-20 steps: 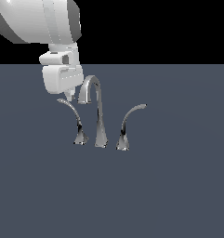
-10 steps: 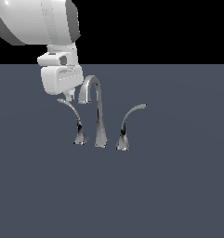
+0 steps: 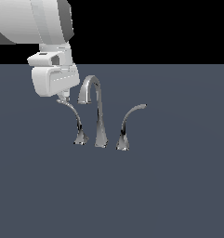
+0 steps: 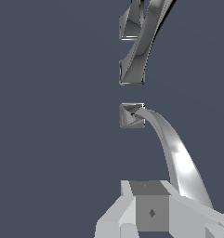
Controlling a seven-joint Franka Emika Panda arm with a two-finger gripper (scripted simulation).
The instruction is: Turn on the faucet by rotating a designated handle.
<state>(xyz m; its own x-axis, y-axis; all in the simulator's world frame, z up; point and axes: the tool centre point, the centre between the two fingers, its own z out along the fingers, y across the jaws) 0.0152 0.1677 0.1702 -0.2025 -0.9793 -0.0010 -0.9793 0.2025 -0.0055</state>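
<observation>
Grey-blue counter (image 3: pixel 169 186): flat, plain, matte.
Faucet (image 3: pixel 98 116): chrome, standing on the counter, gooseneck spout in the middle.
Handle (image 3: pixel 75 120): lever at the exterior view's left of the spout.
Claw (image 3: pixel 63 98): at the handle's tip; opening not visible, cannot tell.
Background: black above the counter.

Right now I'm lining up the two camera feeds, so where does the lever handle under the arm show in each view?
Exterior view: the handle stands on the exterior view's left of the gooseneck spout, its tip just under the tool.
Wrist view: the handle sweeps from its square base near the middle out to the tool body at the picture's edge.
Shared landmark: the gooseneck spout, standing next to the handle's base in both views.
</observation>
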